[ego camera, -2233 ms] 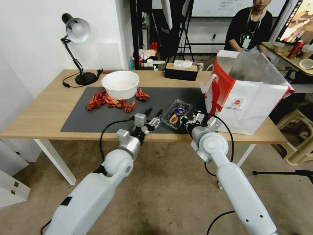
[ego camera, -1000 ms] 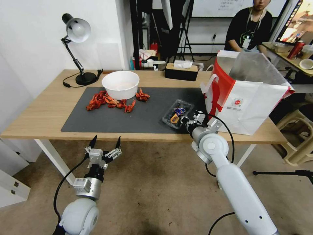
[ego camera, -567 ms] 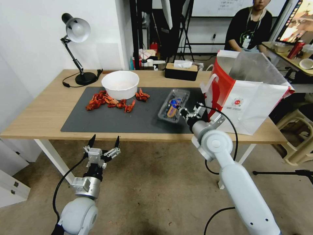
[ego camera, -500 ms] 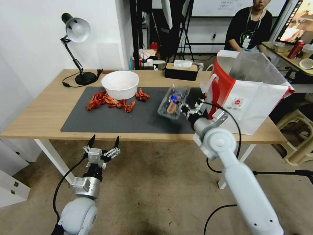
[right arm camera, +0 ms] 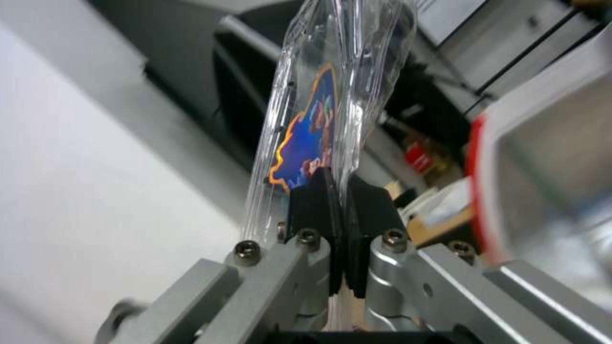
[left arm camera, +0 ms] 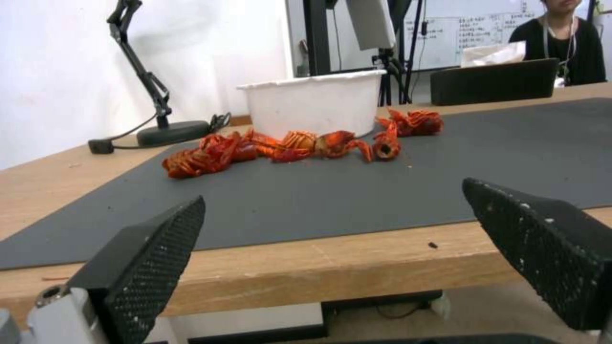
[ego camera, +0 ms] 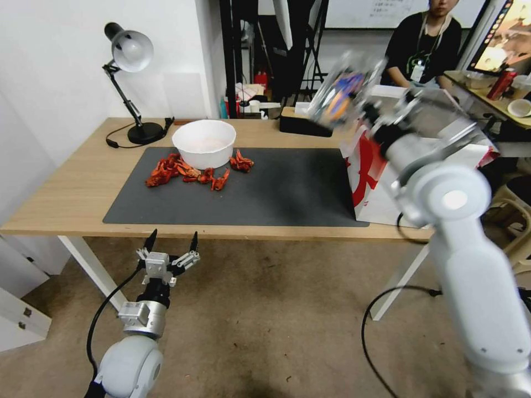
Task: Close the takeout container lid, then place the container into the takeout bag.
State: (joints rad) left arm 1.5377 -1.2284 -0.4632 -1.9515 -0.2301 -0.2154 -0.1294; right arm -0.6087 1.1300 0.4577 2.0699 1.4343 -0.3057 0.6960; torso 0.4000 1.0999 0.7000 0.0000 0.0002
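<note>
Clear plastic, lid (right arm camera: 306, 143) shut, the takeout container (ego camera: 342, 91) hangs pinched in the right gripper (right arm camera: 341, 200) beside the takeout bag (ego camera: 381, 182), bagging unfinished; the left gripper (ego camera: 170, 246) idles, fingers spread.

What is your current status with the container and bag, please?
Right end effector shut on takeout container, held aloft beside takeout bag. Left end effector open, parked below table edge. Nothing obstructing.

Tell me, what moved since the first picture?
The right gripper, shut on the takeout container, lifted it off the mat up beside the takeout bag. The left gripper pulled back below the table edge, open. The bowl and crayfish stayed put.
</note>
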